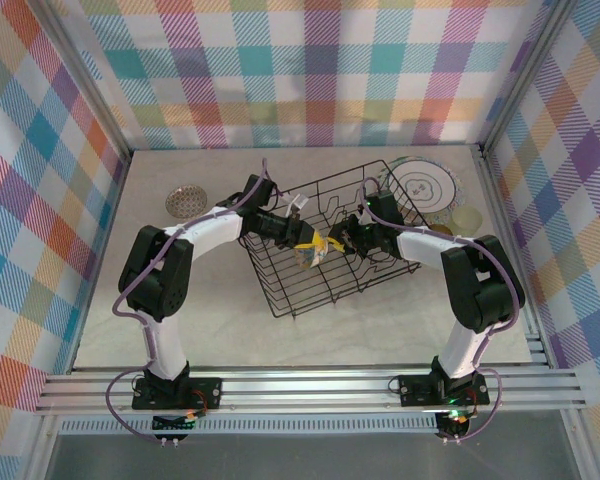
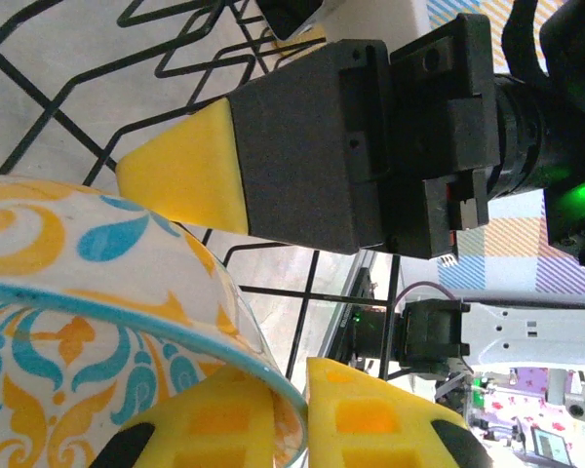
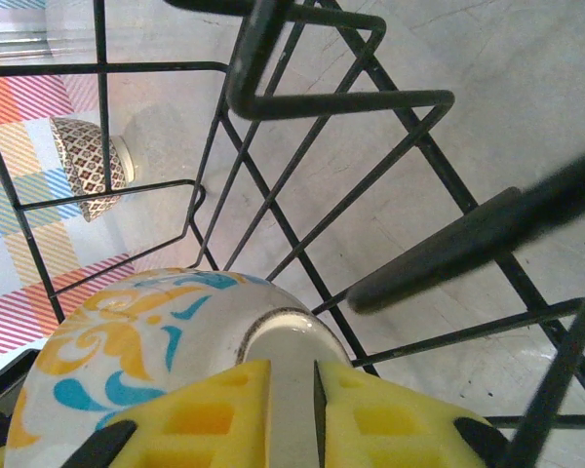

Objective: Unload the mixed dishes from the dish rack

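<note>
The step in hand looks like taking one patterned bowl (image 2: 78, 292) out of the dish rack (image 1: 352, 289), with both arms at it at once, perhaps as a hand-over. The bowl is inside the rack, near the centre of the top view. The left end effector (image 2: 292, 414) is clamped on the bowl's rim, which passes between its yellow pads. The right end effector (image 3: 291, 400) is part open by the white foot ring at the bowl's base.

Next, I judge, the right end effector must move clear. The left can then raise the bowl clear of the upright wires and carry it to the table (image 1: 230, 320).

Both arms reach in from the left and right of the top view, elbows raised and forearms angled toward the middle. A small brown-patterned bowl (image 3: 88, 166) stands on the table beyond the wires, upper left in the right wrist view.
</note>
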Motion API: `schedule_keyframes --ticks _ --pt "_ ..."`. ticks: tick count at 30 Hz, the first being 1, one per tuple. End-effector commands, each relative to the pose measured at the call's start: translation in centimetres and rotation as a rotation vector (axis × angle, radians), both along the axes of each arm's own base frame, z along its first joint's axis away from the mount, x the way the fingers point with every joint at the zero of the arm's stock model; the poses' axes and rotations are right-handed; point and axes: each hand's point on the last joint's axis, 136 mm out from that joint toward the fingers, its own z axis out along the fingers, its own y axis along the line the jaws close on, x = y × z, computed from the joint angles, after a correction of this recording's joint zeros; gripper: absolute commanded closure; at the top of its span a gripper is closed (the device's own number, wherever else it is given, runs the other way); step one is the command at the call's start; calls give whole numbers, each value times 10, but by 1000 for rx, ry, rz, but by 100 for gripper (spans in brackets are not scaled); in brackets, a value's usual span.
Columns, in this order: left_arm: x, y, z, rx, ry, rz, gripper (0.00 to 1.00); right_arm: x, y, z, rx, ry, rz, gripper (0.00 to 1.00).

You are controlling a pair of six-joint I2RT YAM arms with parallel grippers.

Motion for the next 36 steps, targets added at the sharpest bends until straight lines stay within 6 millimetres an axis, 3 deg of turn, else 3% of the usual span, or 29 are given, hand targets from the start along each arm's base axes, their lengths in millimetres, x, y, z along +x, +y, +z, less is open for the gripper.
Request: schedule_keyframes --ticks 1,7,14,28,36 --pt "6 12 4 80 17 85 100 -26 -15 -44 -107 126 0 78" --pt "12 20 52 54 -57 153 100 -14 -6 -8 -78 34 42 70" --pt "28 45 111 26 -142 276 100 2 1 40 -81 -74 90 62" --pt "26 75 157 67 -277 324 100 -1 -4 71 -108 -139 109 60" --pt "39 130 176 316 -387 436 100 -18 -17 91 -187 -214 145 56"
